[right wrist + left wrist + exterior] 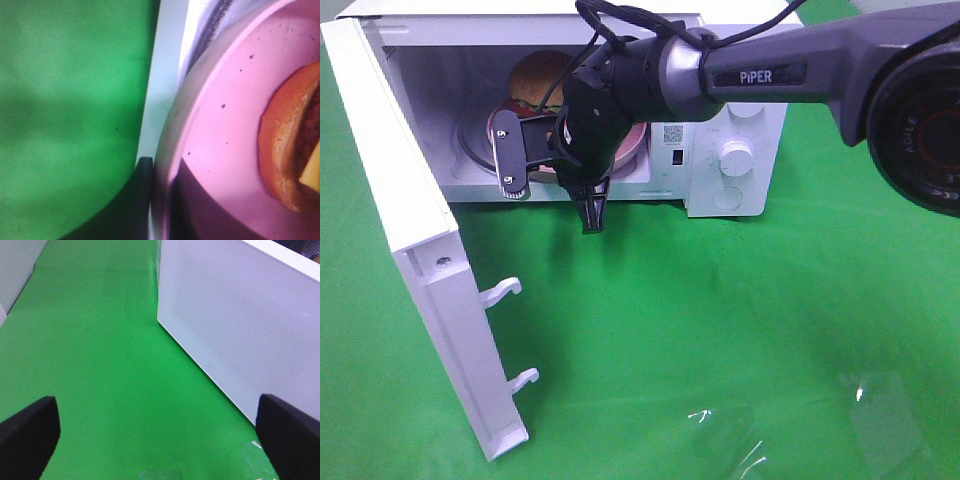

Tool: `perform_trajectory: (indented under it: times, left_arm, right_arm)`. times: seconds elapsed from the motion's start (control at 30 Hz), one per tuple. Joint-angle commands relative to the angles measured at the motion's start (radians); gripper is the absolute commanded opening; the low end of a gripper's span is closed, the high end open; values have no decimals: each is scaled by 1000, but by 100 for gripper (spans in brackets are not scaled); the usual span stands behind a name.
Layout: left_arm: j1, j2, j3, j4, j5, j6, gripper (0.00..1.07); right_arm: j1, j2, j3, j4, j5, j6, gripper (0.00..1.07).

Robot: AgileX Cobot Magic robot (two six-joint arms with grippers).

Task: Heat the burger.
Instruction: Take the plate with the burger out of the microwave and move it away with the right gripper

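Observation:
The burger (542,72), golden-brown bun on top, sits on a pink speckled plate (636,140) inside the open white microwave (750,120). My right gripper (588,195) reaches in from the right at the oven's opening and is shut on the plate's near rim. The right wrist view shows two dark fingers pinching the rim of the plate (225,125), with the burger (287,150) further in on it. My left gripper (160,440) hovers open over the green cloth beside the microwave's outer wall (240,330), holding nothing.
The microwave door (410,230) stands swung open at the left, with two latch hooks (505,290) sticking out. A glass turntable (480,135) lies in the cavity. A round knob (735,157) is on the control panel. Clear plastic film (880,410) lies on the cloth at front right.

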Motion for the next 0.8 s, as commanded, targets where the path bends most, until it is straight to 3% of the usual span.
perform_trajectory:
  times: [0.03,0.3,0.5,0.8]
  left_arm:
    - [3,-18,4,-6,-6,-1,100]
    - [3,-18,4,-6,-6,-1,100]
    - [3,-18,4,-6,-6,-1,100]
    - [3,-18,4,-6,-6,-1,100]
  right_arm:
    - [10,-24,1,29,42,-52,0]
    - [33,-78,30,30,57,-116,0]
    - [33,-193,208,-11,-70,-127,0]
    - [33,-291,333,-47,-124,-127,0]
